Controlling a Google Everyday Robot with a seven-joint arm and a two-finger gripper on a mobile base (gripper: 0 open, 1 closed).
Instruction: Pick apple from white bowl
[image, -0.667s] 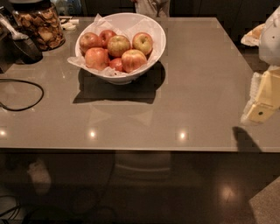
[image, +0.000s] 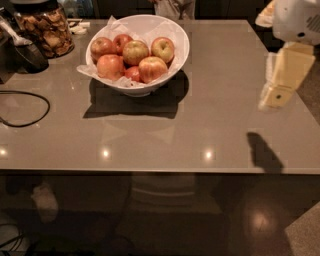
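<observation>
The white bowl (image: 176, 35) stands on the grey table at the back left of centre, lined with crinkled white paper and holding several apples. The red-orange apple (image: 152, 68) with a pale patch at its top lies at the bowl's front right. A mostly yellow-green apple (image: 136, 51) sits behind it and a small dark red apple (image: 132, 74) beside it. My gripper (image: 272, 97), pale yellow under a white wrist, hangs above the table's right side, well to the right of the bowl and apart from it. It holds nothing that I can see.
A glass jar of brown snacks (image: 47, 30) stands at the back left, with a dark utensil (image: 27, 52) beside it. A black cable (image: 25, 107) loops on the table's left. The gripper's shadow (image: 262, 150) falls near the table's front right edge (image: 200, 172).
The gripper has moved left and a little up, toward the bowl, and its shadow has shifted left with it. The bowl and apples have not moved.
</observation>
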